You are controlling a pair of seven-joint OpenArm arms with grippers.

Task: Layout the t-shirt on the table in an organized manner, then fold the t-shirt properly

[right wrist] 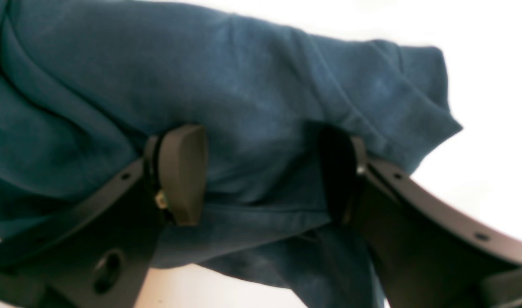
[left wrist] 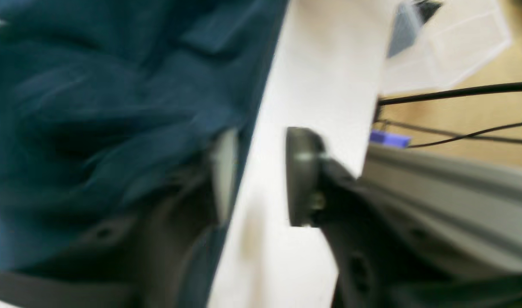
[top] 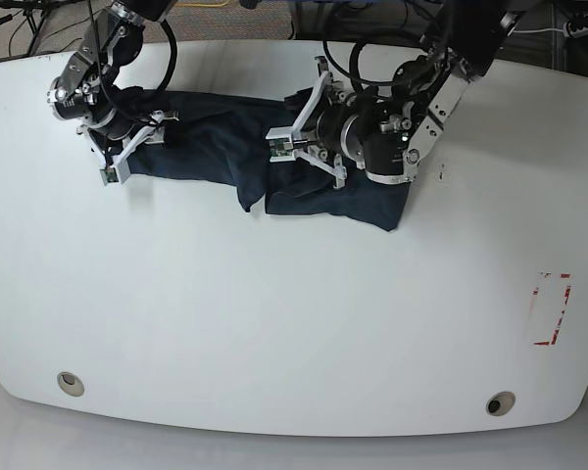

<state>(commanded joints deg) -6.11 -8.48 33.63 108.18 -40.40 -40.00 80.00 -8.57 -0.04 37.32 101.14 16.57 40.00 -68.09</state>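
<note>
No text, label or number can be read on anything here.

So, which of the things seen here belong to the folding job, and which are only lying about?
For the job:
- t-shirt, bunched up
- table
- left gripper, open at the shirt's edge
- right gripper, open over the cloth

Lying about:
- red-white tape rectangle
- two grommet holes
- black cables beyond the table

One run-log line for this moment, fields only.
shirt: bunched, far side of table | left gripper: open, at shirt edge | right gripper: open, straddling fabric | fold: not started
</note>
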